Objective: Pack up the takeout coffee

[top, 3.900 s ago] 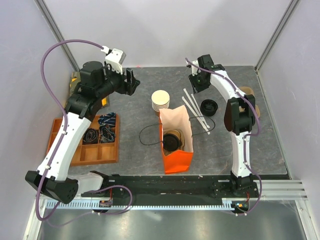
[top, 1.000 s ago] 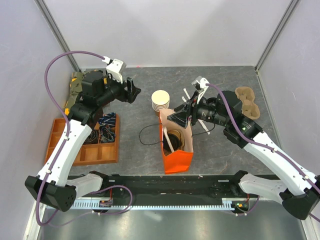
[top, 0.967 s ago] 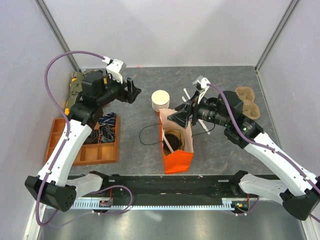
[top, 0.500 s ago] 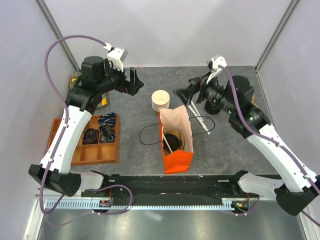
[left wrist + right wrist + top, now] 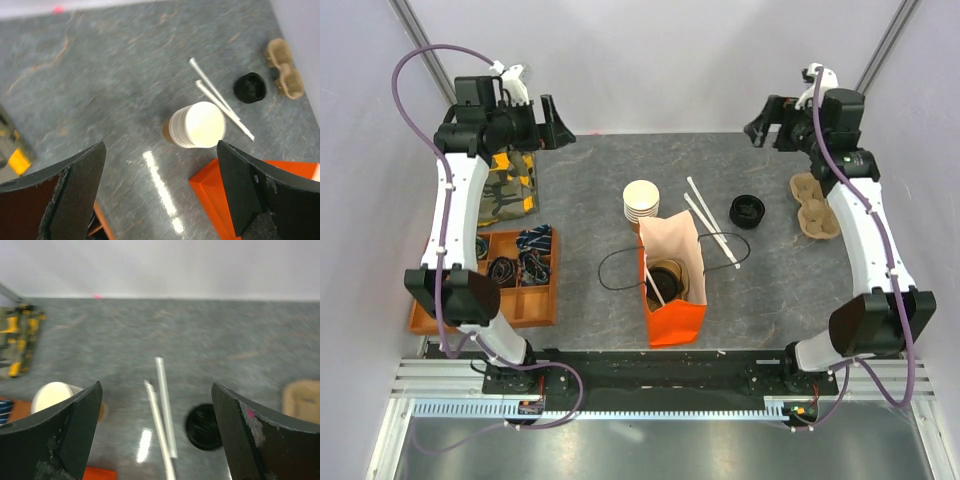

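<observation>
left gripper [image 5: 552, 122] and right gripper [image 5: 766, 126] gape empty; the coffee [image 5: 667, 280] in the bag [image 5: 676, 322] looks light and crushable, best pinched gently just under its stiffer rim.

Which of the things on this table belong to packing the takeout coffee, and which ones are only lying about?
Belong to the job:
- takeout coffee, already inside the bag
- orange bag
- straw inside the bag

Only lying about:
- stack of lidless cups
- loose black lid
- other, loose straws
- cup carrier
- wooden tray
</observation>
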